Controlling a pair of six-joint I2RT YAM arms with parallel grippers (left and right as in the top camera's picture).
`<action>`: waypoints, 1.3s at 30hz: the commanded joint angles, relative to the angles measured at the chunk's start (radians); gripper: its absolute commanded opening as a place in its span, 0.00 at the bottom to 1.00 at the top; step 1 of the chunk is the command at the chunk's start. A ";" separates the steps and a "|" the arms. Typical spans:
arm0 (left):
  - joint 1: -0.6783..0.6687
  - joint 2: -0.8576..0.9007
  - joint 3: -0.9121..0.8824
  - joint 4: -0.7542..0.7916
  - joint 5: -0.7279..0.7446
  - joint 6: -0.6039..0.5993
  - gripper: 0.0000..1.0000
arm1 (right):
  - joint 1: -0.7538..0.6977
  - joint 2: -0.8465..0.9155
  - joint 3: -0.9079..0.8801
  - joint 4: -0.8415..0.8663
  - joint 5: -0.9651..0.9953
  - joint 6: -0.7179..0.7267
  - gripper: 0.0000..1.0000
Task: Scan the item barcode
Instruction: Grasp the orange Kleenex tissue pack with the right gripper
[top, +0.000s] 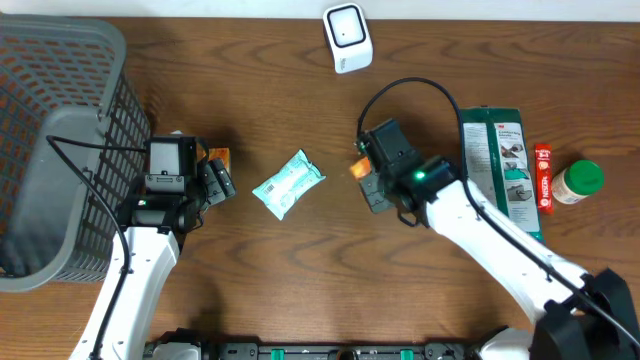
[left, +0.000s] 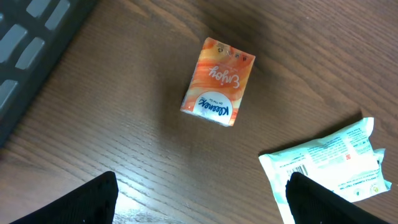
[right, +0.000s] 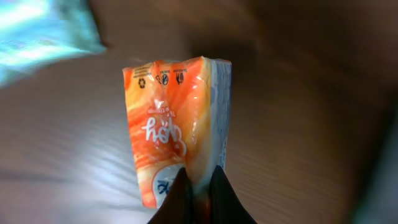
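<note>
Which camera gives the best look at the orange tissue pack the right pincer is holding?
The right wrist view: the orange tissue pack fills the frame, pinched at its lower end by the right pincer. Overhead shows only an orange sliver. The left wrist view shows a different pack lying on the table.
</note>
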 joint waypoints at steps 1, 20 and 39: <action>0.000 0.000 0.026 -0.002 -0.015 0.002 0.87 | 0.057 0.036 0.000 -0.053 0.433 0.029 0.01; 0.000 0.000 0.026 -0.002 -0.015 0.002 0.87 | 0.172 0.359 0.000 0.056 0.524 0.086 0.03; 0.000 0.000 0.026 -0.002 -0.015 0.002 0.88 | 0.174 0.356 0.135 0.033 0.397 0.085 0.45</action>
